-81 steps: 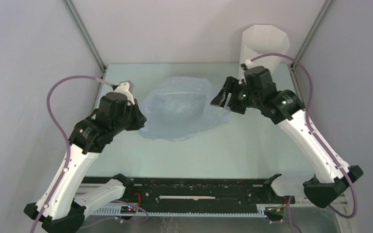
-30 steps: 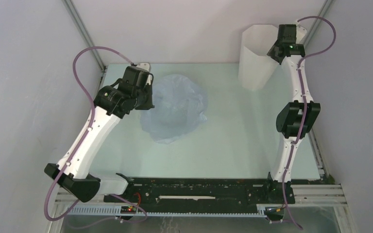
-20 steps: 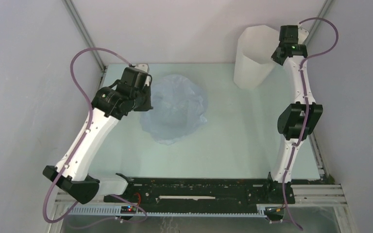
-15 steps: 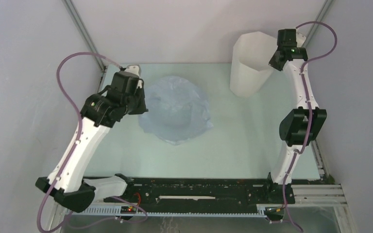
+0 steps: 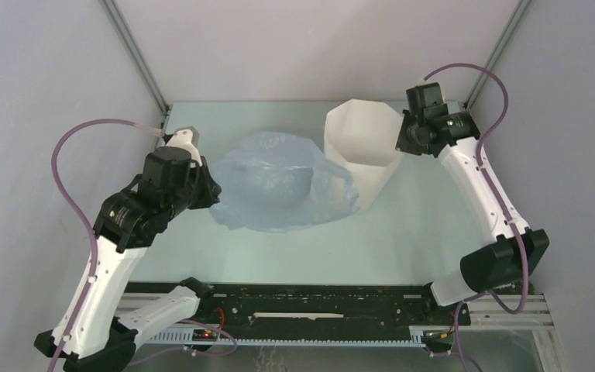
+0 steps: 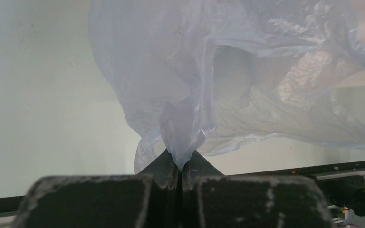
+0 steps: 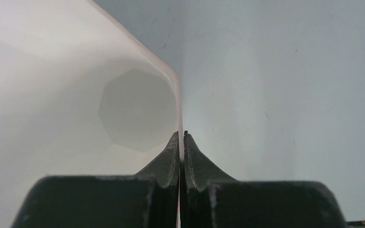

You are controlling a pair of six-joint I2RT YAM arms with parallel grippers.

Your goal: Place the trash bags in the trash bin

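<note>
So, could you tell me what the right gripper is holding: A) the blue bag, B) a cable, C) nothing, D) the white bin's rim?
D: the right wrist view shows the right gripper shut on the thin rim of the bin.

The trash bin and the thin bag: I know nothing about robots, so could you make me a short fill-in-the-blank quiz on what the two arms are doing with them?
1. The left gripper is shut on a pinch of the trash bag, whose see-through film is pale ____.
2. The right gripper is shut on the ____ of the trash bin.
3. In the right wrist view, the inside of the trash bin looks ____.

Missing words: blue; rim; empty.
</note>
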